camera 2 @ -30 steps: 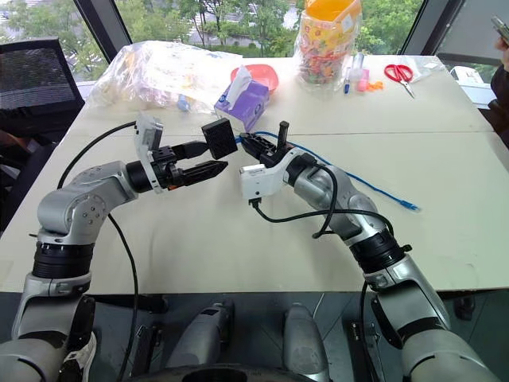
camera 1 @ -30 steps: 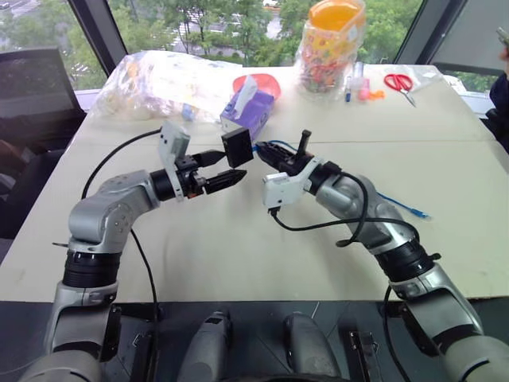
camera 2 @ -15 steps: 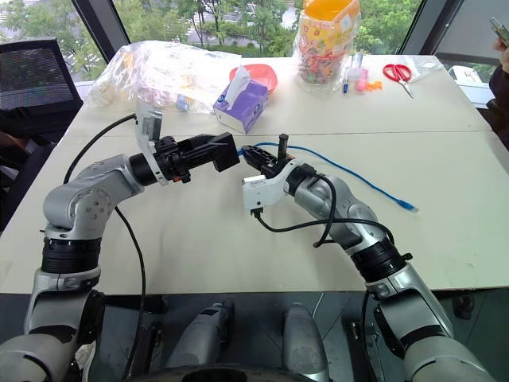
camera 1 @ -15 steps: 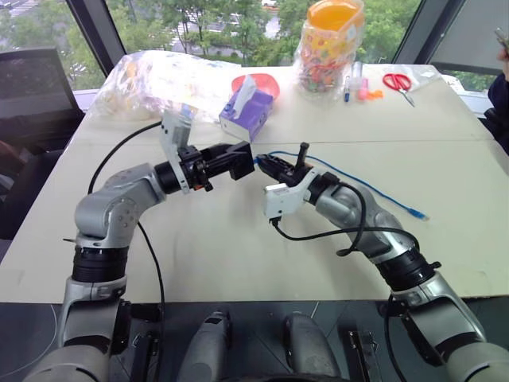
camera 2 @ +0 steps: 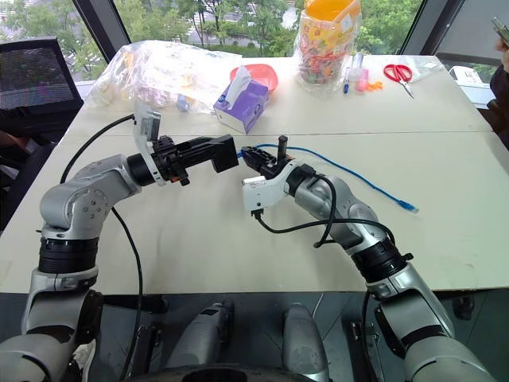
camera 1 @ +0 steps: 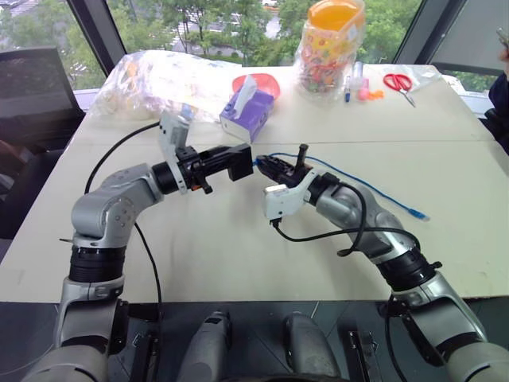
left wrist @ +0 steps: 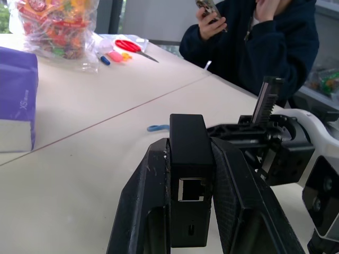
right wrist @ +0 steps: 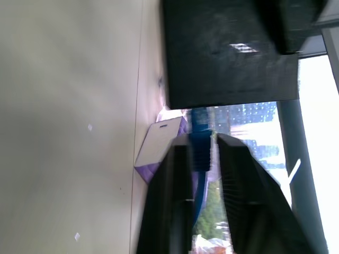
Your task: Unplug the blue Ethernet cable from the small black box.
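The left gripper (camera 1: pixel 238 161) had its two black fingers (left wrist: pixel 142 201) squeezed tight on the small black box (left wrist: pixel 190 174), one finger on each flat side. The box was held up in the air over the table (camera 1: pixel 238 255), and one open port showed on its near face in the left wrist view. The right gripper (right wrist: pixel 200 153) pointed at the box from the other side. Its two fingers (right wrist: pixel 175 190) sat on either side of the plug of the blue Ethernet cable (camera 1: pixel 374 191), with a thin gap showing beside the plug, so it was hard to tell if they pinched it or only stood around it. The plug end was right at the box, but it could not be told if it was in or out. There was one box and one blue cable. The cable ran from the right gripper back across the table, and its other plug end lay flat near the right side. Farther back on the table stood one purple tissue box (camera 1: pixel 248 111), one red bowl (camera 1: pixel 266 82) behind it, one big clear plastic bag (camera 1: pixel 155 79), one jar of bright things (camera 1: pixel 330 52), one pair of red scissors (camera 1: pixel 398 82) and some pens (camera 1: pixel 354 87). One person in a dark top (left wrist: pixel 270 47) sat at the far side holding a phone (left wrist: pixel 208 8). Only the box and the blue plug stood between the two grippers.
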{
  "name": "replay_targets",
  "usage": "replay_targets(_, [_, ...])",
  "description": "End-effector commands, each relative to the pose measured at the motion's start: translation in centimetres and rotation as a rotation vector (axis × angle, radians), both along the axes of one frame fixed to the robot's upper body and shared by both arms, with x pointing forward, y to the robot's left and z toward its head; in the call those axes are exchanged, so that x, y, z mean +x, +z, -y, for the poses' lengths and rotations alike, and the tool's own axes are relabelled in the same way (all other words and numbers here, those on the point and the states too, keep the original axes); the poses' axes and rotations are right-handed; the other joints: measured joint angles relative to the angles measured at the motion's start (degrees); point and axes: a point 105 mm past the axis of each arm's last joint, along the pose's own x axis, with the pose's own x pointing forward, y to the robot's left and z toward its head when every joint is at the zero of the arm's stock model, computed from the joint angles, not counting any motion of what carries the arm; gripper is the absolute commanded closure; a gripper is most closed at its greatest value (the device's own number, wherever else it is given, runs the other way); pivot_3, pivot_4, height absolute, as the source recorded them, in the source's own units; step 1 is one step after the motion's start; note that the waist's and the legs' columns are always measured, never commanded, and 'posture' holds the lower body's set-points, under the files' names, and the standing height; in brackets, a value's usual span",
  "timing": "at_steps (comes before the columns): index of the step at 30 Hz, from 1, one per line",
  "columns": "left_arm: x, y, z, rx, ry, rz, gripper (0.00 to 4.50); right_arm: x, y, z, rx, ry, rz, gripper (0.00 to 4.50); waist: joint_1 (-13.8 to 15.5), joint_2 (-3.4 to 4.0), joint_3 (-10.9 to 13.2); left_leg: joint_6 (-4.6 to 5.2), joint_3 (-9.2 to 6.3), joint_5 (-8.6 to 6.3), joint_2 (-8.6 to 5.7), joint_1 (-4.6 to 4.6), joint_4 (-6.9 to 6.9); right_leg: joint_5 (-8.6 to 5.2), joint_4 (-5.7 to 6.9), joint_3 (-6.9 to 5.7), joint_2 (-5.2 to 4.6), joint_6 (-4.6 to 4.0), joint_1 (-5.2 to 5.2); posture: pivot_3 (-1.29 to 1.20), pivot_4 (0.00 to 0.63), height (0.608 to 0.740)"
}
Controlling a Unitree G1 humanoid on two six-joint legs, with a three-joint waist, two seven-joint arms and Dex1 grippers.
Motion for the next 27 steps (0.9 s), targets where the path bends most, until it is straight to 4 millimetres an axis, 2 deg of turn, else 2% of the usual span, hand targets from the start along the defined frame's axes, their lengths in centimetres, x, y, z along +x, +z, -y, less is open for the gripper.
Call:
replay_targets(1, [-0.8,-0.1,0.3,0.036,-0.062,0.007,4.01,-0.8,2.1,-0.4,0.113,0.057,-0.144,1.85,0.0,-0.01,0.0,0.00,0.00,0.00,0.00,0.00,0.00,0.00,0.00,0.00,0.00,0.00,0.00,0.00,0.150,0.728])
replay_targets(3, [-1.4,0.1,-0.1,0.047,-0.115,0.002,4.01,-1.8,1.5,-0.3,0.084,0.132,-0.357,0.87,0.0,-0.02,0.0,0.00,0.00,0.00,0.00,0.00,0.00,0.00,-0.01,-0.01,0.00,0.00,0.02,0.00,0.150,0.728])
replay_targets(7, [-2.6,0.8,-0.8,0.065,-0.213,-0.001,4.01,-2.6,3.8,0.8,0.169,0.208,-0.637,0.87,-0.1,-0.03,0.1,0.01,-0.02,-0.01,0.01,-0.01,0.00,-0.01,-0.09,-0.04,-0.01,-0.01,0.05,0.00,0.150,0.728])
replay_targets(11, [-4.1,3.0,-1.4,0.049,-0.340,0.027,4.01,-4.4,6.1,2.4,0.254,0.309,-1.050,0.87,0.0,-0.05,0.1,0.00,-0.06,-0.02,0.02,-0.03,-0.01,-0.07,-0.10,-0.09,-0.05,-0.13,0.03,0.00,0.150,0.728])
replay_targets(13, [-4.6,3.5,-1.5,0.061,-0.371,0.042,4.01,-4.9,6.9,2.9,0.310,0.353,-1.190,0.87,0.1,-0.06,0.1,0.02,-0.08,-0.05,0.03,-0.06,-0.02,-0.11,-0.14,-0.14,-0.07,-0.17,0.03,0.00,0.150,0.728])
replay_targets(18, [-5.2,4.6,-1.7,0.072,-0.401,0.064,4.01,-4.6,7.8,3.5,0.423,0.380,-1.325,0.87,0.1,-0.06,0.1,0.07,-0.02,-0.12,0.00,-0.23,-0.06,-0.14,-0.33,-0.16,-0.17,-0.18,-0.08,0.00,0.150,0.728])
replay_targets(21, [-5.3,4.8,-1.6,0.068,-0.404,0.065,4.01,-5.0,7.7,3.3,0.442,0.402,-1.371,0.87,0.1,-0.05,0.1,0.11,-0.03,-0.09,-0.02,-0.77,-0.02,-0.11,-0.28,-0.16,-0.17,-0.15,-0.63,0.00,0.150,0.728])
replay_targets(24, [-5.1,5.0,-1.6,0.068,-0.395,0.079,4.01,-5.1,7.3,2.8,0.447,0.402,-1.389,1.67,0.1,-0.05,0.1,0.11,-0.02,-0.09,-0.04,-0.88,-0.02,-0.01,-0.27,-0.17,-0.16,0.10,-0.74,0.00,0.150,0.728])
replay_targets(25, [-5.0,5.1,-1.5,0.066,-0.393,0.083,4.01,-5.0,7.1,2.8,0.450,0.391,-1.396,2.11,0.1,-0.05,0.1,0.11,-0.02,-0.09,-0.04,-0.88,-0.02,-0.01,-0.27,-0.18,-0.16,0.11,-0.74,0.00,0.150,0.728])
replay_targets(27, [-5.0,5.6,-1.4,0.055,-0.398,0.091,4.01,-5.0,7.0,2.6,0.458,0.391,-1.420,2.11,0.1,-0.06,0.1,0.11,-0.02,-0.09,-0.04,-0.88,-0.02,-0.01,-0.27,-0.18,-0.16,0.12,-0.74,0.00,0.150,0.728])
